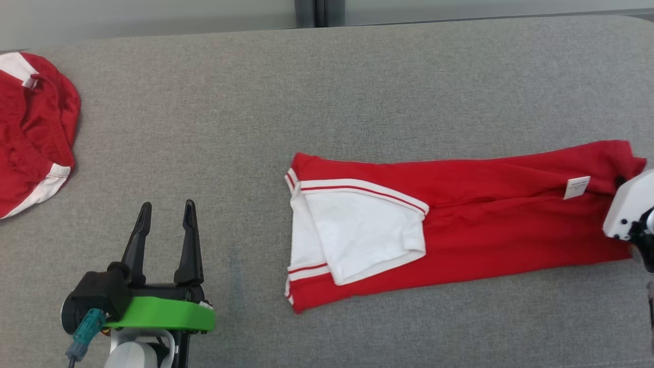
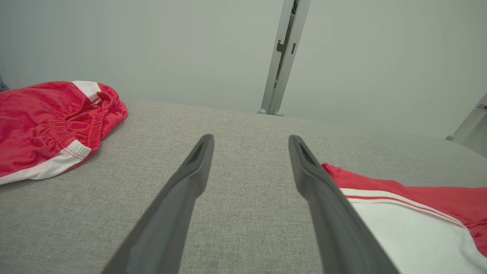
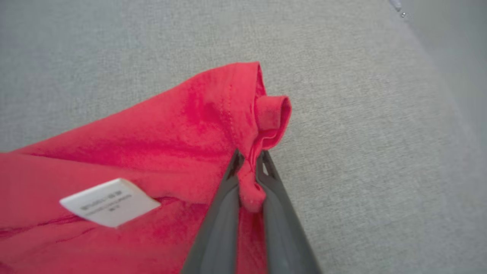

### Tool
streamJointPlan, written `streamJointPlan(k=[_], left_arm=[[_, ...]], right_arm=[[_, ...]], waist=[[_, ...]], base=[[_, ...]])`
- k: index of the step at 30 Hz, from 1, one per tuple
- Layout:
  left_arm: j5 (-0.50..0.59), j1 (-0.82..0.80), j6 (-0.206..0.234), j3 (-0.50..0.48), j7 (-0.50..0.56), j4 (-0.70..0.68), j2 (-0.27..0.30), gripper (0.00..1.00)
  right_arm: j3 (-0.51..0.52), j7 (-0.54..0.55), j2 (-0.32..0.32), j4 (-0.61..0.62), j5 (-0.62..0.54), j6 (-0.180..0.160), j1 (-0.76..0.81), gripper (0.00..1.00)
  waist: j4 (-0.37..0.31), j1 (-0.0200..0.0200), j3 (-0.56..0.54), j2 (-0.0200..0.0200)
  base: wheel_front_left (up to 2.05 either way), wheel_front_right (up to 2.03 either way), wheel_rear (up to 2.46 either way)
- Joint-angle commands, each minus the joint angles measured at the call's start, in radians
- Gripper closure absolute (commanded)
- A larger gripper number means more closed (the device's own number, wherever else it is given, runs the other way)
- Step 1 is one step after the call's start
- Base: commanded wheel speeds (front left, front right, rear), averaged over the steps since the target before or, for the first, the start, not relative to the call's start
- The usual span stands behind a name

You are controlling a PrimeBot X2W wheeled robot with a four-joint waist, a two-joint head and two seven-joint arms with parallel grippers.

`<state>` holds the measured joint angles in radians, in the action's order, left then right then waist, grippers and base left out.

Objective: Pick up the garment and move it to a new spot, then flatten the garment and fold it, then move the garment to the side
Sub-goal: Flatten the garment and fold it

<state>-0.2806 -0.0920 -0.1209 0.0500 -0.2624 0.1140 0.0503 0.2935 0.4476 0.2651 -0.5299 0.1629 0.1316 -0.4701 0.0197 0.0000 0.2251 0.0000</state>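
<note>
- The right jaws are shut tight on the garment (image 3: 152, 133). The two dark fingers (image 3: 220, 228) are pressed together with a thin pleat of red cloth pinched between their tips.
- The pinch is partway along the garment's end edge, on the hem. A small loop of hem curls up just past the fingertips, and the rest of the cloth spreads away to the left of the jaws in the right wrist view.
- A white label (image 3: 110, 207) lies on the red cloth near those jaws, to their left and apart from the fingers.
- From the head, the garment (image 1: 485, 225) lies as a long, flat red strip on the grey counter (image 1: 306, 76). Its label (image 1: 576, 187) sits near the end where the white wrist housing (image 1: 628, 202) of the right arm covers the edge.
- The garment's other end, with white panels and red-and-white stripes, points toward the left jaws but lies well apart from them.
- The left jaws stand wide open with nothing between them, fingers (image 1: 190, 240) over bare counter.
- In the left wrist view the striped end of the garment (image 2: 437, 198) lies just outside the right-hand finger (image 2: 323, 198), not between the two.
- A heap (image 1: 30, 128) of red and white cloth lies on the far side of the left jaws from the garment, well clear of both.
</note>
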Motion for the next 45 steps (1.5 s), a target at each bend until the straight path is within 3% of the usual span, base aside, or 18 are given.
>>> streamJointPlan(k=[1, 5, 10, 16, 22, 31, 45], left_arm=[[0.006, 0.013, 0.006, 0.001, -0.003, -0.003, 0.001, 0.0], [0.002, 0.019, 0.007, 0.006, -0.003, -0.001, 0.001, 0.0], [-0.005, 0.028, 0.009, 0.005, -0.003, 0.004, 0.001, 0.0], [-0.007, 0.033, 0.009, 0.002, -0.003, 0.008, 0.001, 0.0], [-0.008, 0.033, 0.016, 0.004, -0.003, 0.0, 0.001, 0.0], [-0.029, 0.003, 0.019, 0.038, -0.003, 0.007, 0.001, 0.0], [-0.048, -0.014, 0.018, 0.062, -0.003, 0.027, 0.001, 0.0]], right_arm=[[0.022, 0.006, 0.02, 0.021, -0.016, -0.002, 0.021, 1.0], [0.071, 0.03, 0.049, 0.092, -0.046, -0.002, 0.051, 1.0], [0.053, 0.095, 0.009, 0.248, -0.062, -0.002, 0.111, 1.0], [-0.125, 0.144, -0.037, 0.383, -0.01, -0.002, 0.151, 1.0], [-0.36, 0.148, -0.087, 0.434, 0.045, -0.002, 0.131, 1.0], [-0.575, 0.081, -0.201, 0.299, 0.126, -0.002, 0.016, 1.0], [-0.737, -0.039, -0.214, 0.043, 0.238, -0.001, -0.107, 1.0]], waist=[[-0.004, 0.0, -0.007, 0.0], [-0.007, 0.0, -0.016, 0.0], [-0.019, 0.0, -0.037, 0.0], [-0.029, 0.0, -0.06, 0.0], [-0.032, 0.0, -0.062, 0.0], [0.01, 0.0, -0.036, 0.0], [0.092, 0.0, -0.015, 0.0]], base=[[0.0, 0.0, 0.0], [0.0, 0.0, 0.0], [0.0, 0.0, 0.0], [0.0, 0.0, 0.0], [0.0, 0.0, 0.0], [0.0, 0.0, 0.0], [0.0, 0.0, 0.0]])
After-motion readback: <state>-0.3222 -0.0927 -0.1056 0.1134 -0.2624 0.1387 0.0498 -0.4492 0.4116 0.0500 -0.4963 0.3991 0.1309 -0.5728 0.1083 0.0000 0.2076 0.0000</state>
